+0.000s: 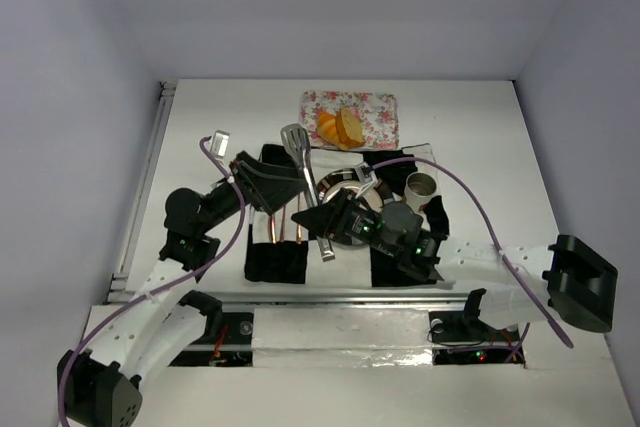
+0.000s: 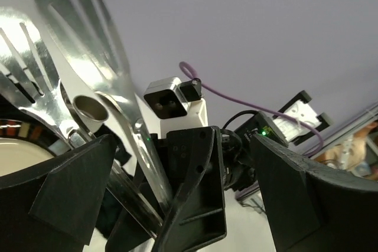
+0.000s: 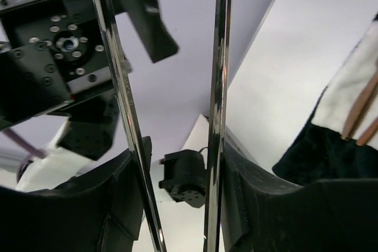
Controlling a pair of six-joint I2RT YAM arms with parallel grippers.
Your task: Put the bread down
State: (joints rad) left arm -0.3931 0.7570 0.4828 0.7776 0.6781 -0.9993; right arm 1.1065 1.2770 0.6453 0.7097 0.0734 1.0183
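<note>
Bread (image 1: 340, 128): laid on floral plate (image 1: 382, 107), roll (image 1: 327, 129) left of slice (image 1: 351, 127), pair's long axis left-right | left gripper (image 2: 183, 140): spread wide | right gripper (image 3: 186, 146): clamped on tongs (image 1: 296, 139)

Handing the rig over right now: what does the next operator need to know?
Left gripper: open, its fingers wide around the tongs.
Right gripper: shut on the tongs' two arms.
Bread: both pieces lie on the floral plate at the far side.
Not done: the bread is not placed yet.
Left: to pick up the bread with the tongs and place it, probably on the round plate.
</note>
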